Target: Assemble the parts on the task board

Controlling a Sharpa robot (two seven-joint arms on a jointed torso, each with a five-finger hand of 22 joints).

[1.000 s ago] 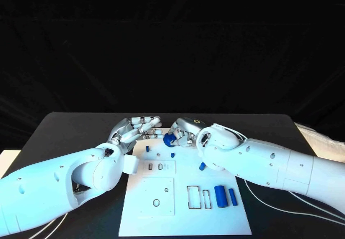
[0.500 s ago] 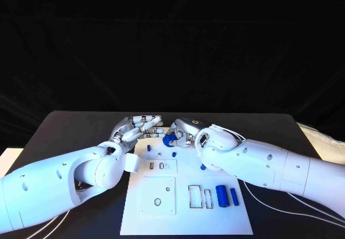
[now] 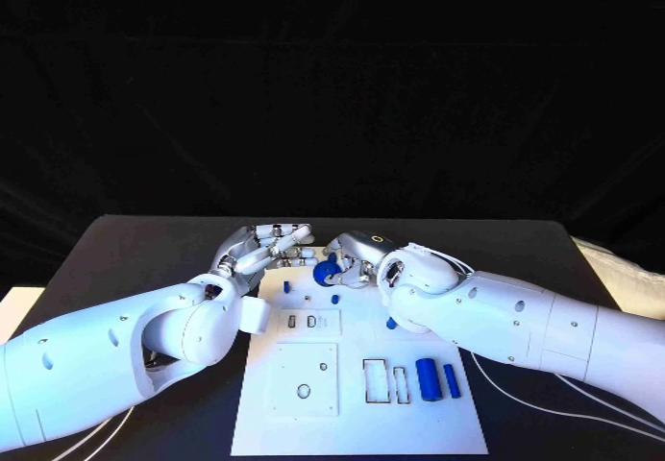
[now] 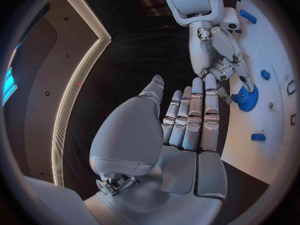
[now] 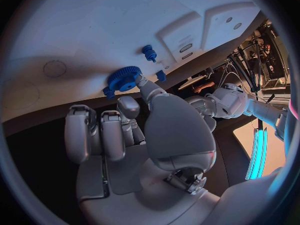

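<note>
Two hands above the white board (image 3: 363, 423), right hand (image 3: 363, 255) pinching a blue gear (image 5: 124, 78) at its fingertips, left hand (image 4: 187, 122) empty with fingers straight and side by side, gear teeth plain in both wrist views.

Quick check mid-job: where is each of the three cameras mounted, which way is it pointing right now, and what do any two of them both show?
Head view: on the robot's head, looking down at the task board; both white arms reach in, left hand and right hand meeting at the far end.
Left wrist view: behind the left hand, facing across to the right hand.
Right wrist view: behind the right hand, facing the board.
Shared: all three show the blue gear at the right hand's fingers.
</note>
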